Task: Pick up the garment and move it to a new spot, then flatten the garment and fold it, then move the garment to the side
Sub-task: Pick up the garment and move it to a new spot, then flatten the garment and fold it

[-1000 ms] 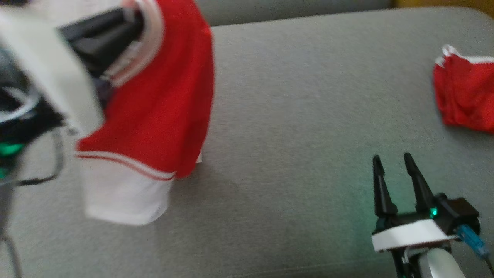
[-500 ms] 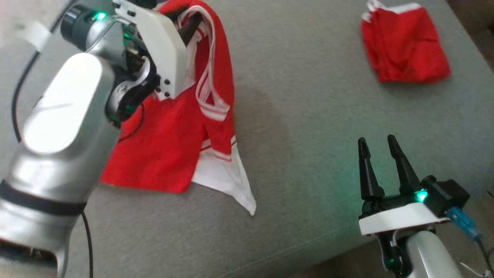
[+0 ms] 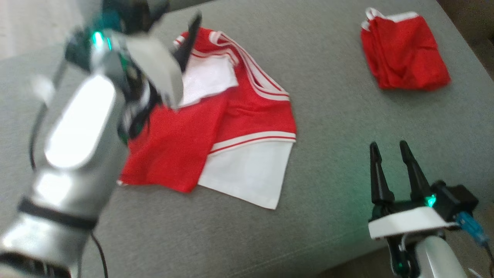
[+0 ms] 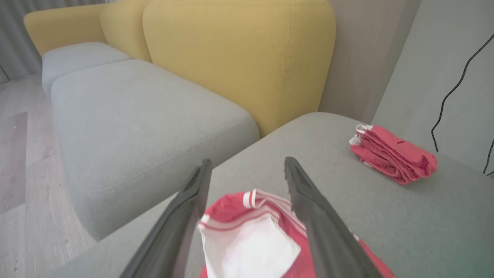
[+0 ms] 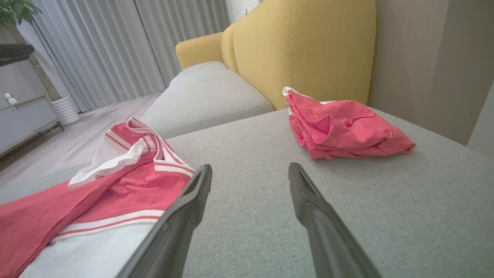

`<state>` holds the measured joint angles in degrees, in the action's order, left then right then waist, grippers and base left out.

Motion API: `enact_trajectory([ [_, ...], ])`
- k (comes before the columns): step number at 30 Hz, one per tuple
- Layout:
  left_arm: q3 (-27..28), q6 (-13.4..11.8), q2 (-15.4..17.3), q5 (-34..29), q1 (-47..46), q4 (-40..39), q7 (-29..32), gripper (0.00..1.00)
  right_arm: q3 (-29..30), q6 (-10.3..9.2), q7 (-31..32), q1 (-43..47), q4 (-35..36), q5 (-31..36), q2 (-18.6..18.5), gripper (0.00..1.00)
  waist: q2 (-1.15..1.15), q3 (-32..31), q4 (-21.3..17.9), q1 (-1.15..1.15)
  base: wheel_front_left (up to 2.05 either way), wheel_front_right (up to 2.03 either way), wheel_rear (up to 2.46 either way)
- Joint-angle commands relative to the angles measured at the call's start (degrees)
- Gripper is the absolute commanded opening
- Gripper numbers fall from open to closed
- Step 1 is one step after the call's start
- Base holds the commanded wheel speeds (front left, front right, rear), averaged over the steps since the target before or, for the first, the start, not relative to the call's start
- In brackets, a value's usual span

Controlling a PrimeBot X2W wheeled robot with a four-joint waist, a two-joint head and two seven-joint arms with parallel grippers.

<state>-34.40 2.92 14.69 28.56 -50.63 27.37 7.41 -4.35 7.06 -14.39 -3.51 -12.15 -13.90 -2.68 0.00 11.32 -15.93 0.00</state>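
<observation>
Head view: the red-and-white garment (image 3: 239, 127) lies rumpled on the grey cushion's (image 3: 332, 127) left half. A folded red pile (image 3: 403, 58) sits at the cushion's far right corner.

Left wrist view: the left end effector (image 4: 247, 164) is spread above the cushion, with the garment loose beneath it.

Right wrist view: the right end effector (image 5: 250, 166) is parted over the cushion.

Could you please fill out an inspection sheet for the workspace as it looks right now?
Surface: grey cushion, carrying two garments.
Job's things: red and white garment lies rumpled and partly spread, a white part folded over on top.
Clutter: folded red garment near the far right corner.
Grippers: left gripper open over the garment's far edge, holding nothing; right gripper open, empty, apart from both garments.
Cables: black cable against the wall; another below the left arm.
Surroundings: yellow sofa back, curtains, wood floor.
</observation>
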Motion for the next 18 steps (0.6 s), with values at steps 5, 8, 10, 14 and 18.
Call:
enact_trajectory([
  [5, 2.3, -6.3, 3.3, -1.2, 10.2, -8.9, -4.8, 1.0, 0.5, 0.43, -0.6, 2.5, 1.9, 2.3, -0.2, 1.0, 0.0, -4.7, 5.4, 0.0, 0.0, 0.0, 0.0],
  [8, 2.5, -11.6, 2.8, -1.9, 18.7, -13.1, -8.0, 1.0, 1.9, 0.43, -0.6, 3.7, 2.8, 3.8, -0.2, 1.0, 0.0, -5.6, 7.5, 0.0, 0.0, 0.0, 0.0],
  [10, 1.6, -13.9, 2.0, -2.2, 23.8, -15.0, -9.3, 1.0, 2.5, 0.43, -0.6, 4.3, 3.5, 4.6, -0.2, 1.0, 0.0, -5.5, 8.7, 0.0, 0.0, 0.0, 0.0],
  [14, -2.4, -16.0, -0.1, -3.8, 30.1, -15.7, -10.3, 1.0, 2.6, 0.43, -0.6, 4.4, 4.3, 5.8, -0.2, 1.0, 0.0, -4.6, 10.2, 0.0, 0.0, 0.0, 0.0],
  [18, -5.4, -16.3, -2.3, -5.0, 31.3, -13.8, -10.5, 1.0, 2.2, 0.43, -0.6, 3.6, 4.8, 6.2, -0.2, 1.0, 0.0, -3.1, 10.5, 0.0, 0.0, 0.0, 0.0],
])
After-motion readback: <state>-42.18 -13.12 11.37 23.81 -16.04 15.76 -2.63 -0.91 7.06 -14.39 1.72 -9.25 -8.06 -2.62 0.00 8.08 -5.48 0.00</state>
